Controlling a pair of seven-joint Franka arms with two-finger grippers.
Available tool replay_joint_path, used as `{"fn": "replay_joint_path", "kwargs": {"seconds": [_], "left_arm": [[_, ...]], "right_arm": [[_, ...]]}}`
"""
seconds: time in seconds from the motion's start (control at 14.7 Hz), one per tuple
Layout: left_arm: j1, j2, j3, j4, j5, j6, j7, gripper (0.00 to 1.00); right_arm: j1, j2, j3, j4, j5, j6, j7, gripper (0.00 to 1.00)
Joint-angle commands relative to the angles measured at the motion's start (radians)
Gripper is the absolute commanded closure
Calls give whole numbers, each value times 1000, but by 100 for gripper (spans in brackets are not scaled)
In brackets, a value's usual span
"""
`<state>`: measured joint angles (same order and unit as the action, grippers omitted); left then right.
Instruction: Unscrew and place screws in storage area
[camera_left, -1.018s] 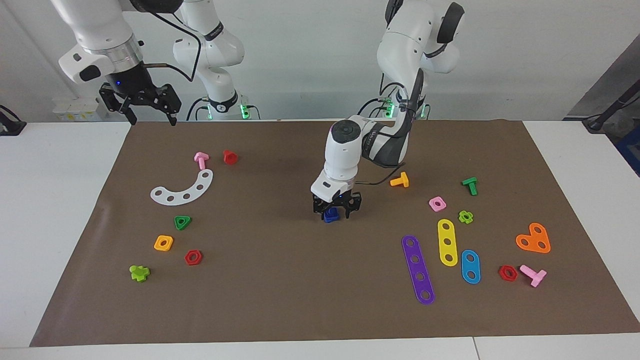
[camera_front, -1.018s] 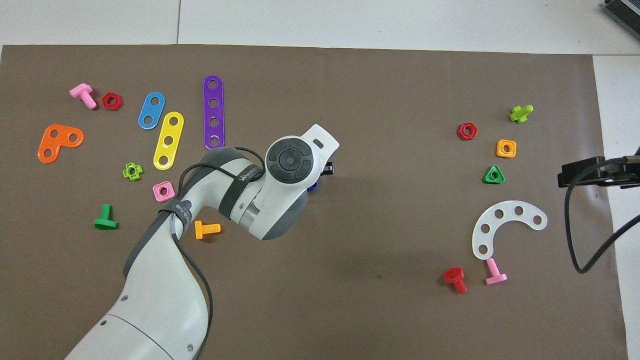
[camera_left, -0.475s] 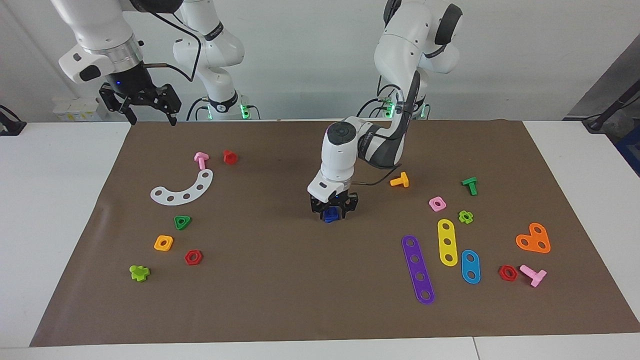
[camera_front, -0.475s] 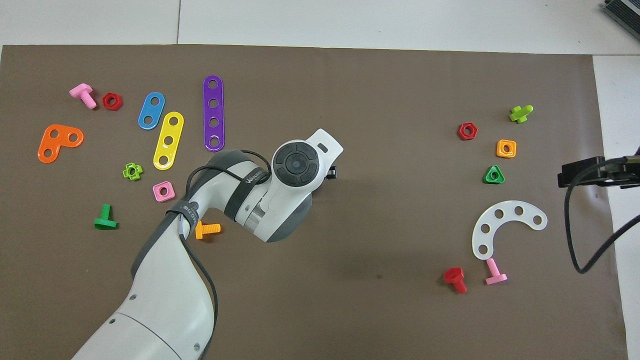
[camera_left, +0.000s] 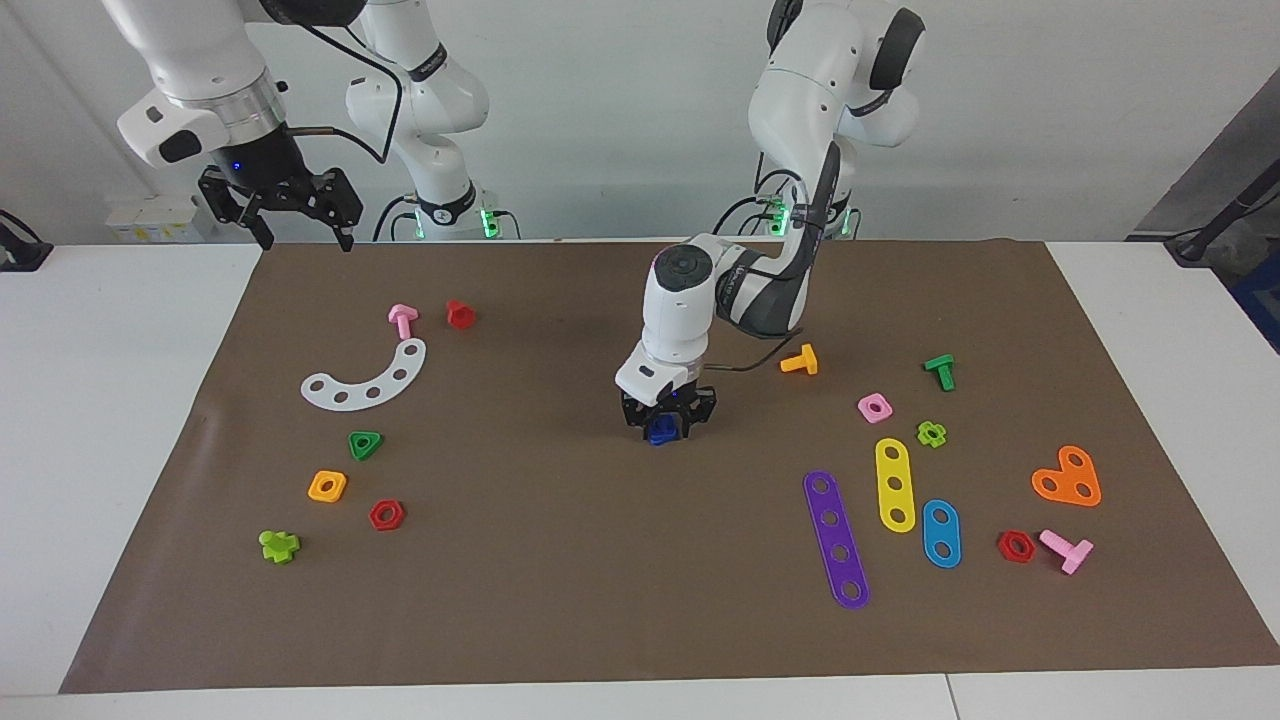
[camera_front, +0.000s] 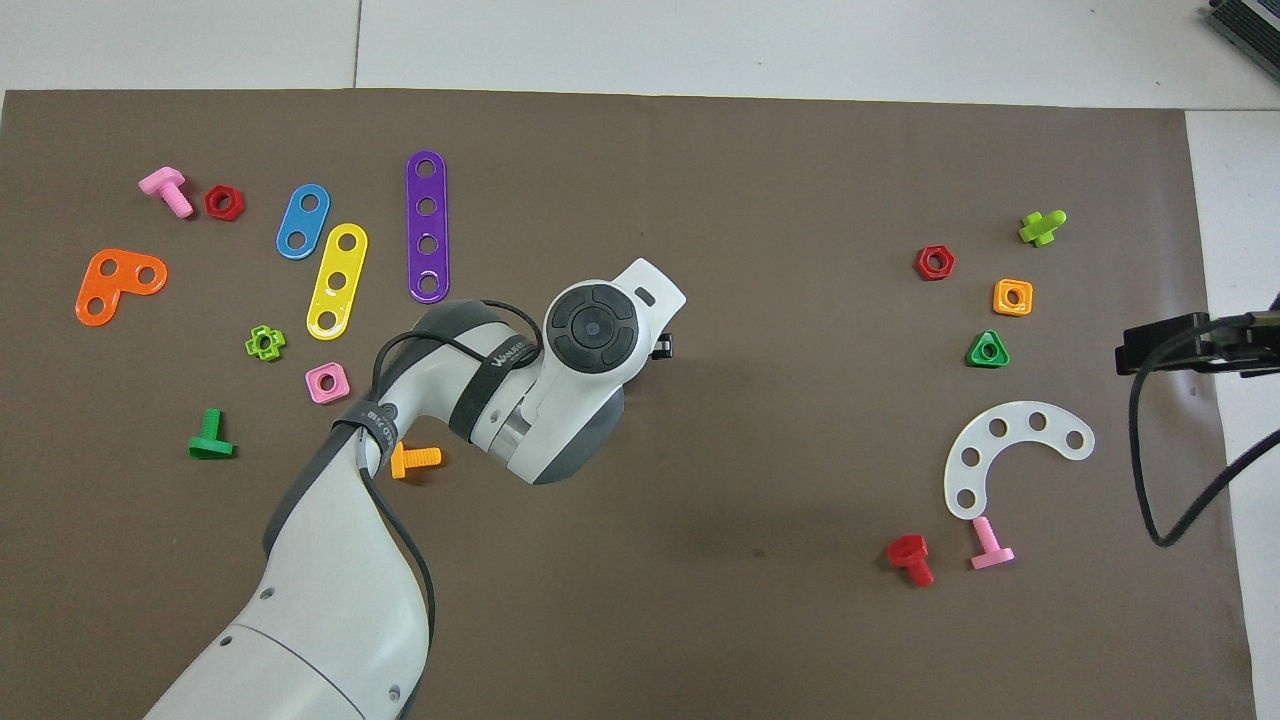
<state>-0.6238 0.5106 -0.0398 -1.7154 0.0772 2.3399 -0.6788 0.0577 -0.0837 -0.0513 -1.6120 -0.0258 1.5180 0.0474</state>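
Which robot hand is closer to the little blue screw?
The left. The left gripper is down around the blue screw in the middle of the mat. The right gripper waits, open, up in the air near the middle of the mat's right edge.

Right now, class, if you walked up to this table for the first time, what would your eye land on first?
First, the white left arm bent low over the middle of the brown paper mat, its black left claw around a small dark-blue plastic bolt. Next, the bright plastic pieces scattered toward both ends of the mat, such as the long purple four-hole strip. The right claw waits open, raised near the middle of the mat's right edge.
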Motion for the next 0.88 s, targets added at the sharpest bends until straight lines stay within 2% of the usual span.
{"fn": "replay_joint_path", "kwargs": {"seconds": [0.0, 0.81], "left_arm": [[-16, -1, 14, -7, 24, -7, -19, 38], [-19, -1, 14, 26, 24, -53, -18, 46]], "right_arm": [[-6, -8, 5, 1, -8, -13, -23, 0], [-6, -8, 5, 1, -8, -13, -23, 0]]}}
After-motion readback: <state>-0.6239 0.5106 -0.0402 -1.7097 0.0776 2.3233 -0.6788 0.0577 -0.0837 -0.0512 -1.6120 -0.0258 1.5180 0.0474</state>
